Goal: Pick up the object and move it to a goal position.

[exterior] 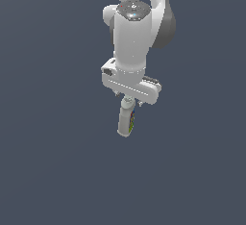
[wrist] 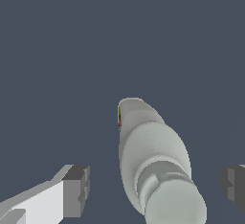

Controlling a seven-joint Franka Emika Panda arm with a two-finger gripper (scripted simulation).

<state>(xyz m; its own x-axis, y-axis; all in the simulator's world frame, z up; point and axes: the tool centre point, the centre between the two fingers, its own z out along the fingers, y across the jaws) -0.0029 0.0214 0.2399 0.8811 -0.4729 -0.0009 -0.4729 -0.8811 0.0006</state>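
The off-white bottle (exterior: 126,121) shows just below the arm's white hand in the exterior view, its round cap toward the hand and its multicoloured label strip (exterior: 132,120) along one side. In the wrist view the bottle (wrist: 152,149) runs away from the camera with its cap (wrist: 176,207) nearest. My gripper (exterior: 128,101) is open. Its two dark fingertips (wrist: 77,189) stand wide apart on either side of the cap end (wrist: 155,189), with a clear gap between each and the bottle. Nothing is gripped.
A plain dark grey-blue surface (exterior: 48,171) fills both views. The arm's white links (exterior: 137,22) rise above the hand in the exterior view.
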